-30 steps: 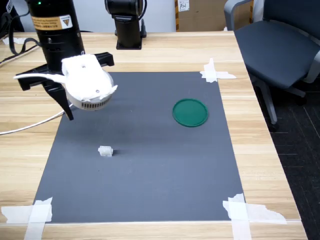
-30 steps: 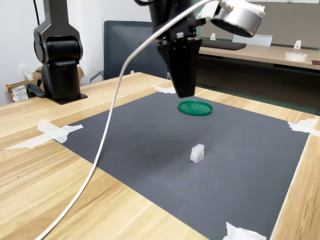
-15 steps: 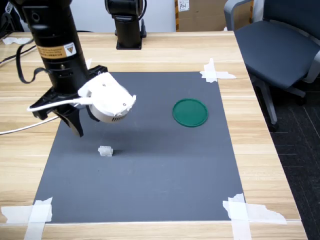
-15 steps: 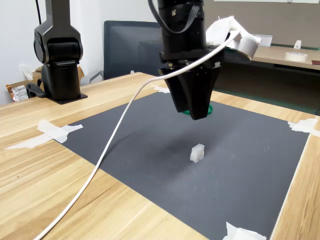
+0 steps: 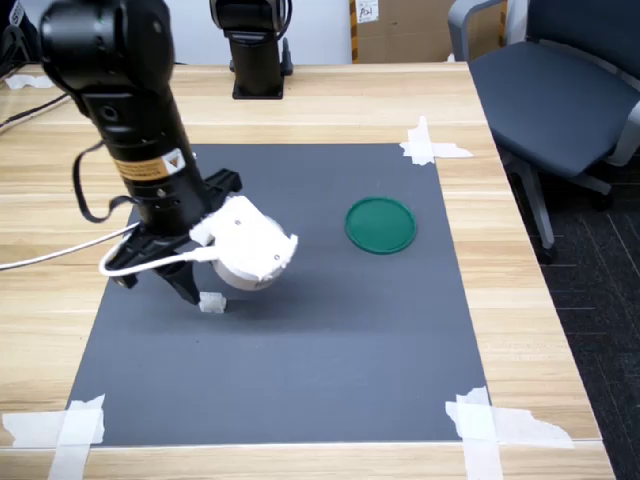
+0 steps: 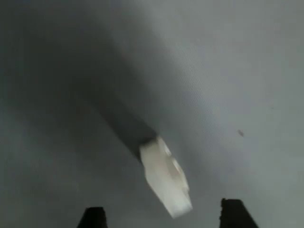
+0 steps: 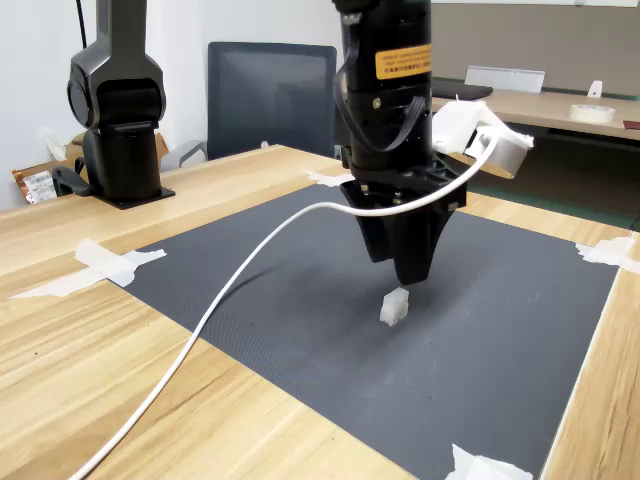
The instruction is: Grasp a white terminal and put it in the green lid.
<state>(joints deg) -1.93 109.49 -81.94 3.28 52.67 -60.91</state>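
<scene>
The white terminal (image 5: 211, 303) lies on the dark grey mat, small and blocky; in the second exterior view the terminal (image 7: 394, 307) sits just below the black fingers. My gripper (image 5: 203, 291) hovers right above it, open. In the wrist view the terminal (image 6: 166, 183) shows between and just ahead of the two dark fingertips (image 6: 95, 217), which stand wide apart without touching it. The green lid (image 5: 380, 225) rests flat on the mat toward the first exterior view's right, well away from the gripper. In the second exterior view the arm hides the lid.
A grey mat (image 5: 330, 350) is taped to the wooden table at its corners (image 5: 430, 145). A white wrist camera (image 5: 252, 252) with a white cable (image 7: 230, 300) hangs off the arm. A second black arm base (image 5: 258, 50) stands at the back. An office chair (image 5: 560, 90) is beside the table.
The arm has swung toward the mat's near side and come down, bringing the open gripper from high above the mat to just over the terminal. Terminal and lid have not moved.
</scene>
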